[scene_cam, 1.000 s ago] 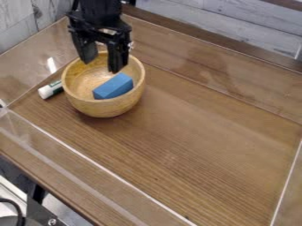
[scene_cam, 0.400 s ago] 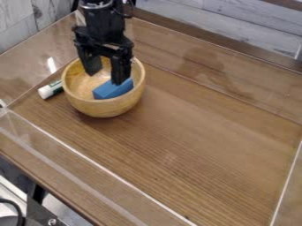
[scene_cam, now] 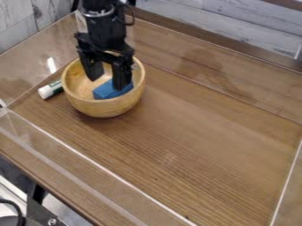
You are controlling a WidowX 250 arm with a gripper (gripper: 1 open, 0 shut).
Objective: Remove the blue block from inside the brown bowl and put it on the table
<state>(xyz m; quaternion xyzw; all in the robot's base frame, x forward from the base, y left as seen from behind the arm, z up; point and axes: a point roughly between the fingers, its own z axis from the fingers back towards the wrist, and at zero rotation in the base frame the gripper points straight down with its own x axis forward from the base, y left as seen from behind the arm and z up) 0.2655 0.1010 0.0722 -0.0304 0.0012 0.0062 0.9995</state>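
The brown bowl [scene_cam: 88, 107] stands at the upper left of the table [scene_cam: 200, 132]. Inside it lies the blue block [scene_cam: 109, 90], partly covered by the gripper. My black gripper [scene_cam: 106, 75] points straight down into the bowl, open, with one finger on each side of the block's upper part. I cannot tell whether the fingers touch the block.
A small white-and-green marker-like object [scene_cam: 51, 88] lies on the table just left of the bowl. Low clear plastic walls [scene_cam: 24, 115] run along the table's edges, close to the bowl on the left and back.
The open gripper has come down into the bowl and shifted a little right, from above the rim to straddling the block. The block and bowl have not moved.
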